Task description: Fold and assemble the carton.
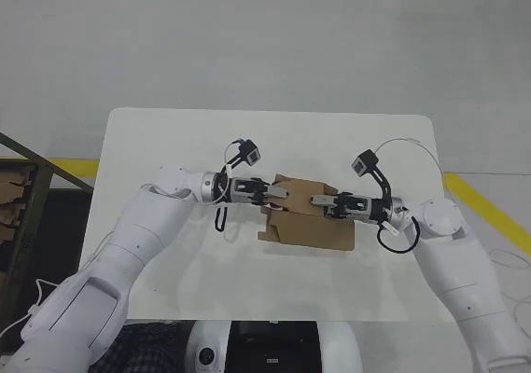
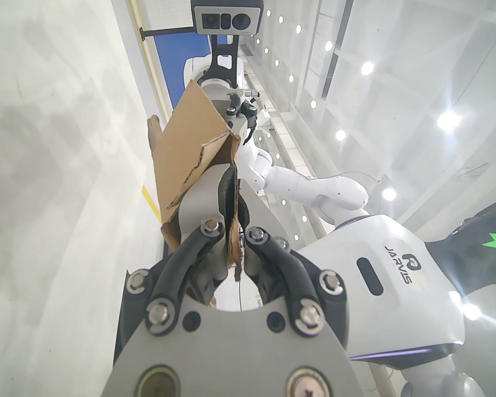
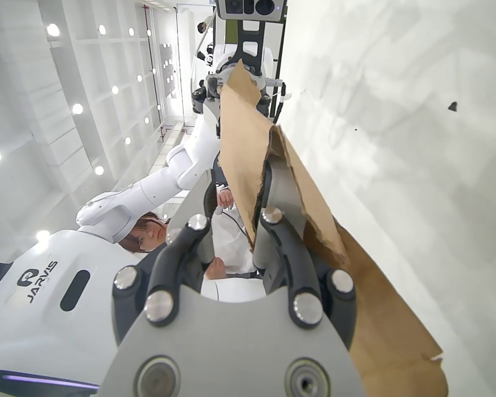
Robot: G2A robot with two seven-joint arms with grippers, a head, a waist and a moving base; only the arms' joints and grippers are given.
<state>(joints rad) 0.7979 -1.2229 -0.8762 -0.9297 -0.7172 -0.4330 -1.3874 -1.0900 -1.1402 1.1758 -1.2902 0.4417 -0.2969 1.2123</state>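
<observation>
Left pincer [image 2: 226,173] clenched on torn carton [image 1: 308,224] flap, on carton side toward table [image 1: 153,140] left edge. Right pincer [image 1: 317,200] at side toward table right edge; carton panel between its fingers, not yet clamped. Carton at table middle, partly folded; we cannot tell whether it rests on table. Flap hides part of left pincer's inner face. One carton corner cut off in right wrist view. Carton well apart from every table edge.

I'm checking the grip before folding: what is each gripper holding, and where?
The left gripper pinches the carton by a flap edge at one end. The right gripper straddles a panel at the other end with a gap, so not clamped.
</observation>
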